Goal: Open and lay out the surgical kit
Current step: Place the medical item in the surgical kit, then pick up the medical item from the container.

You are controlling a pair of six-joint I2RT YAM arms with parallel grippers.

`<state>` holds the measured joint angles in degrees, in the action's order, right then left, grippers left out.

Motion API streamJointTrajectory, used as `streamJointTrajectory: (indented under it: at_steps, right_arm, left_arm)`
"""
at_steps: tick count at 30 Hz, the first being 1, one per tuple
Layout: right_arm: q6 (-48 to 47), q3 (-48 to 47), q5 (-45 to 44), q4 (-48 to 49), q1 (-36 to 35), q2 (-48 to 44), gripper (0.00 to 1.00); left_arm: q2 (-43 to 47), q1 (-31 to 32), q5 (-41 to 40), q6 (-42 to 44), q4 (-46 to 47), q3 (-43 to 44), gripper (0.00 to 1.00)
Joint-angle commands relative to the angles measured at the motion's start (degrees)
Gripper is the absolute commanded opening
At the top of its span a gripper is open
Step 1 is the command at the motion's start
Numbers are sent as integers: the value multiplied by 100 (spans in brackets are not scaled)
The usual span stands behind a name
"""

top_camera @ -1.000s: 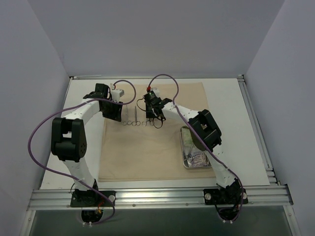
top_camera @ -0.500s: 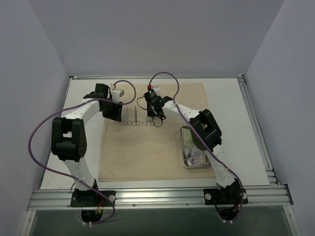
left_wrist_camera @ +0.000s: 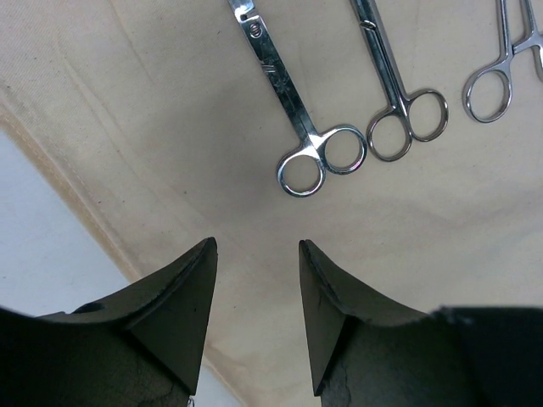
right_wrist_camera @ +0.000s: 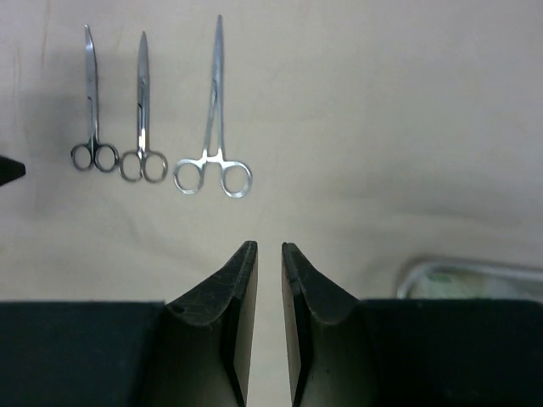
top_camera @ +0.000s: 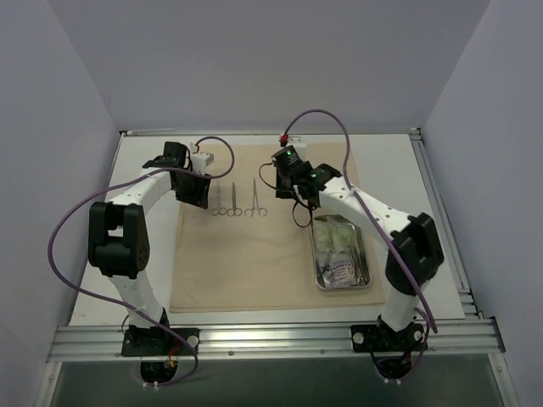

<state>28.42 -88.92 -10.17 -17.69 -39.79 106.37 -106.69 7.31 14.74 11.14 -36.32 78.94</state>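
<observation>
Surgical kit, opened. Top external view: beige cloth wrap (top_camera: 246, 263) spread flat over the middle of the white tabletop (top_camera: 399, 170). Two thin steel scissors and one ring-handled clamp (top_camera: 233, 200) lie side by side on the cloth's far-left part, tips toward the far edge, rings toward the near edge. Rectangular steel tray (top_camera: 314, 254) sits at the cloth's right edge and holds small pale packets (top_camera: 342, 271). Left gripper (top_camera: 195, 197) hangs over the cloth's left edge, just beside the tools. Right gripper (top_camera: 293, 180) hangs between the tools and the tray, with its black cable (top_camera: 297, 219) looping down near the tray's far-left corner. Left wrist view: left gripper (left_wrist_camera: 254, 246) parted about halfway, nothing between the fingers; the scissor rings lie just ahead, apart from them. Right wrist view: right gripper (right_wrist_camera: 263, 248) nearly closed, a slim gap showing, nothing held; all three tools lie ahead to the left, and a tray corner shows at lower right.
</observation>
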Motion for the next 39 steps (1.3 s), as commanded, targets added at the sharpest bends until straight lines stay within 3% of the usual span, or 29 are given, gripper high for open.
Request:
streamJointTrajectory:
  at_steps: [1,6,14,18,20,26,34,39]
  right_arm:
    - [505,980,-459,-866,68,-1125,14]
    - [1384,2351,-565,-1280,112,-2232,15]
    - [2193,3934,-143,-745,121,-2999,20]
    - [2431,4286,-90,-718,94,-3052,20]
    - [2457,4409,-90,-718,94,-3052,28]
    - [2317,4621,-169,-551,173,-2832,29]
    - [2229,4884,-169,-227,322,-2595,27]
    - [2176,4999,-178,-155,402,-2516,26]
  left_arm:
    - [316,-10,-50,126,-226,332,52]
    - [386,-10,28,161,-315,359,53]
    - [334,-10,90,126,-324,359,53]
    - [342,-10,73,134,-332,351,53]
    - [351,-10,73,143,-332,342,53]
    - [351,-10,90,152,-429,403,53]
    - [447,288,1513,890,-1561,685,53]
    - [553,631,1356,978,-1624,632,53]
